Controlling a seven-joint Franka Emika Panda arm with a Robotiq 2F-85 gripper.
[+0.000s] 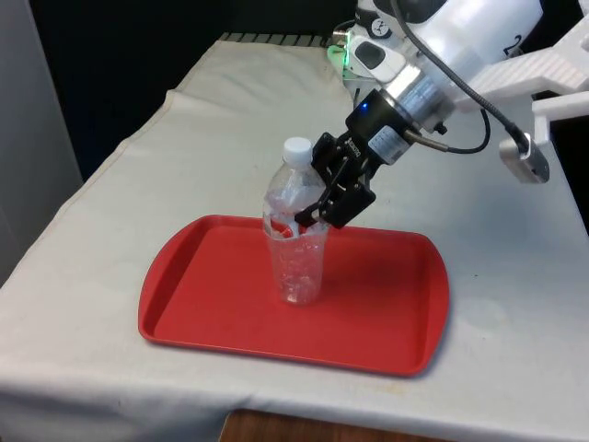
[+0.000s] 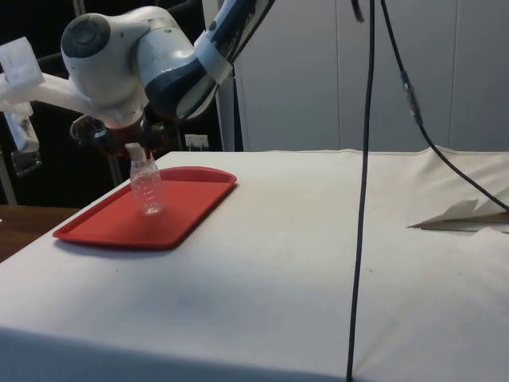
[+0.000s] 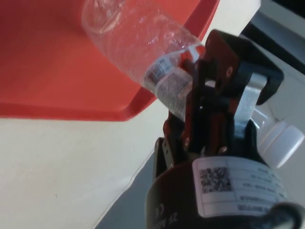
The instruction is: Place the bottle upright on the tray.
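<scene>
The tabletop (image 1: 166, 157) carries a red tray (image 1: 212, 304) near its front edge. On the tray, a little toward 12 o'clock of its middle, the clear bottle (image 1: 296, 262) stands upright, white cap (image 1: 297, 148) on top. The hand (image 1: 317, 216) pinches the bottle at its label, reaching in from 2 o'clock.

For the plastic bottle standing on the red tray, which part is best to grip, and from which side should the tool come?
Grip the bottle at the labelled band below its shoulder, coming from the front view's right. It stands upright on the tray, so a sideways squeeze across the round body suits it, and the thin lower wall looks softer. The tool already holds it that way.
</scene>
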